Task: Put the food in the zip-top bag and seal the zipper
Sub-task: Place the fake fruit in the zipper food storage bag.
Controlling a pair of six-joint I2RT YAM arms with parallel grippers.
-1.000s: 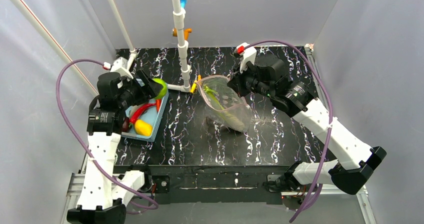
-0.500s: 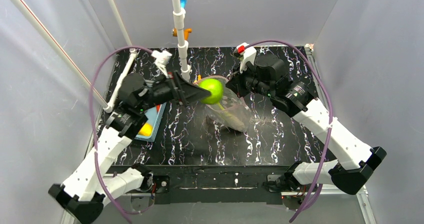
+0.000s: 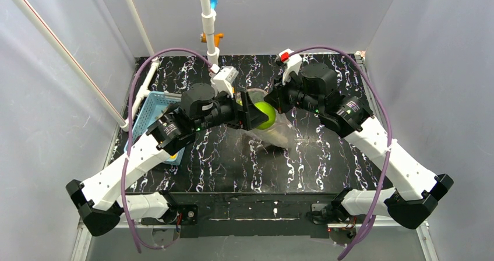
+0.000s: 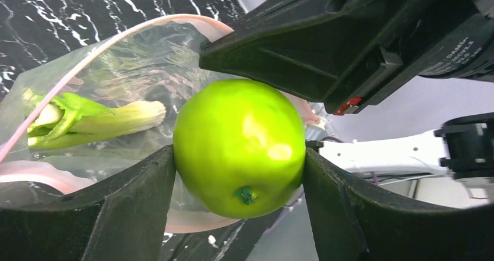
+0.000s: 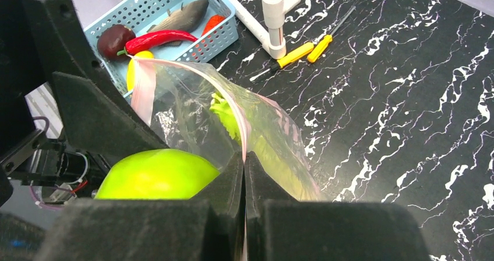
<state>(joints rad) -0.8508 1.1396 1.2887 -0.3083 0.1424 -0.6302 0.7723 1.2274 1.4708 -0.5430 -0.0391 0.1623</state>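
Note:
My left gripper [image 3: 256, 115] is shut on the green apple [image 3: 265, 115], which it holds at the open mouth of the clear zip-top bag [image 3: 278, 134]. In the left wrist view the apple [image 4: 240, 147] sits between both fingers, with the bag's pinkish-red zipper strip [image 4: 64, 81] and the leek [image 4: 93, 121] inside the bag behind it. My right gripper [image 3: 278, 101] is shut on the bag's mouth edge and holds it up; the right wrist view shows the strip [image 5: 244, 134] pinched between the fingers, the leek [image 5: 224, 114] inside and the apple [image 5: 157, 173] at lower left.
The light-blue mesh basket [image 5: 221, 34] at the left holds a grey fish [image 5: 183, 16], a red chili [image 5: 154, 38], a dark red piece [image 5: 113, 38] and a yellow fruit [image 5: 133, 69]. A white pipe stand [image 3: 211, 51] rises at the back. Two yellow-handled tools [image 5: 300, 51] lie near it.
My left arm swung right from over the basket to the bag's mouth, carrying the green apple. The right gripper kept its hold on the bag's edge.

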